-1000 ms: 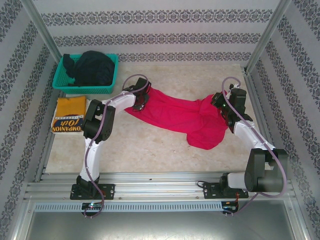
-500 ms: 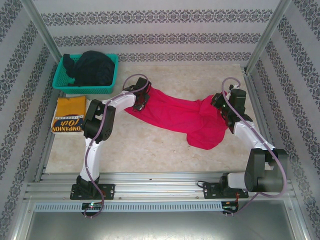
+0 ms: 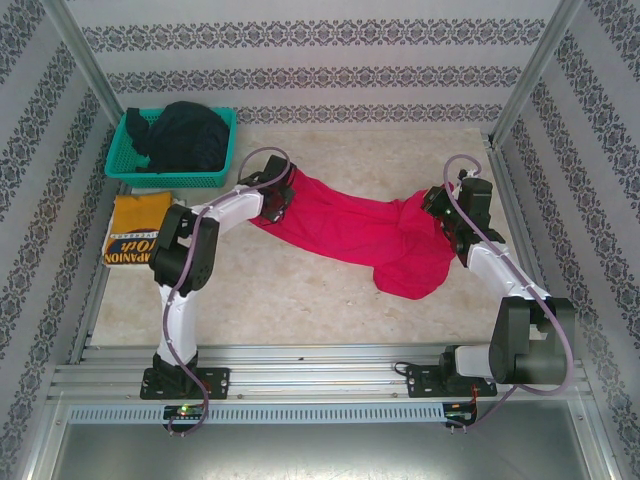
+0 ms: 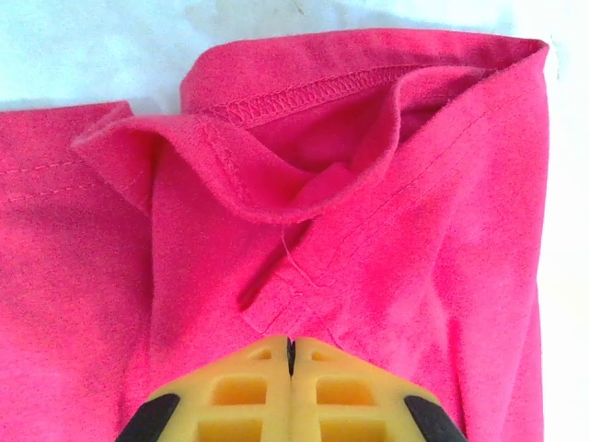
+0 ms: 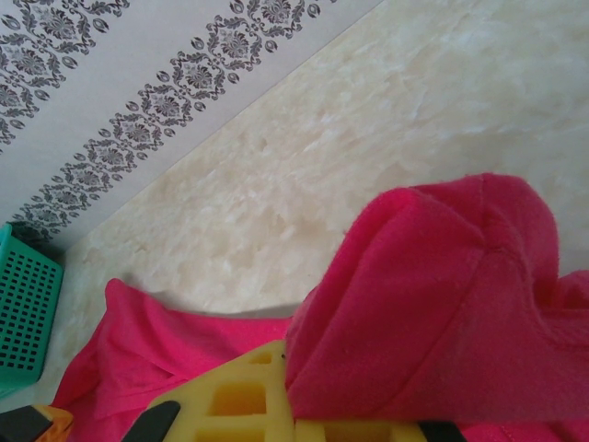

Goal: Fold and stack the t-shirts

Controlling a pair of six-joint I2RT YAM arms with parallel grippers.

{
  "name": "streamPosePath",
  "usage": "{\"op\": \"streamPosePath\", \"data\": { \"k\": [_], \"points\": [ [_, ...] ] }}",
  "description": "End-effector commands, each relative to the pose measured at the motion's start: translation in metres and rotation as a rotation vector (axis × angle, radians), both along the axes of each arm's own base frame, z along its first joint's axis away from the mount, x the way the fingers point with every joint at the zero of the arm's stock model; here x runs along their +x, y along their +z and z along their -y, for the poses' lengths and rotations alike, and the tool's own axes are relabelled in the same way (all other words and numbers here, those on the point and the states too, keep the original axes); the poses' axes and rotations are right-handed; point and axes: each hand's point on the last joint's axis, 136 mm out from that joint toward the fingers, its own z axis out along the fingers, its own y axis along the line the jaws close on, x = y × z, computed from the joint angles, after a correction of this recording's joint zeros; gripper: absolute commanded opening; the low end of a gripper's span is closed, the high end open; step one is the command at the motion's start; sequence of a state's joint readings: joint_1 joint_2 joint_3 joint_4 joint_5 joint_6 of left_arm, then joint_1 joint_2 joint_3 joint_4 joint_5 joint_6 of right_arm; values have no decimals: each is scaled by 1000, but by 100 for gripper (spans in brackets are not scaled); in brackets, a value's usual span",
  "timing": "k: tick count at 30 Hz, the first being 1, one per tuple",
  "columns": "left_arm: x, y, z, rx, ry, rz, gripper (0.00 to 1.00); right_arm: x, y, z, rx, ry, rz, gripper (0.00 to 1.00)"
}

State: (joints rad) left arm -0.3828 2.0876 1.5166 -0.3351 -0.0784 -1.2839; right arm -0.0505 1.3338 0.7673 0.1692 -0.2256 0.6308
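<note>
The bright red t-shirt lies stretched across the middle of the table, bunched and drooping toward the front at its right end. My left gripper is at its left end; in the left wrist view the gripper is shut and empty above the red t-shirt, below a stitched hem. My right gripper holds the right end; in the right wrist view the gripper is shut on the red t-shirt, which drapes over one finger. The mustard-yellow t-shirt lies folded at the left. Dark t-shirts are heaped in the basket.
A teal mesh basket stands at the back left corner, and its corner shows in the right wrist view. Patterned walls and metal posts enclose the table. Bare marble surface lies in front of the red shirt.
The left arm's elbow has swung left and its gripper has shifted slightly back and left. The right arm has not moved.
</note>
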Motion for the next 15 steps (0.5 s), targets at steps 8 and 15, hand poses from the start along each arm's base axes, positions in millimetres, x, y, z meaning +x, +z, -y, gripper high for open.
{"op": "streamPosePath", "data": {
  "k": [8,15],
  "points": [
    [17,-15,3,-40,24,-18,35,-1,2,0,6,-5,15,0],
    [21,-26,1,-16,29,-48,32,-1,3,1,3,-6,15,0]
  ]
}}
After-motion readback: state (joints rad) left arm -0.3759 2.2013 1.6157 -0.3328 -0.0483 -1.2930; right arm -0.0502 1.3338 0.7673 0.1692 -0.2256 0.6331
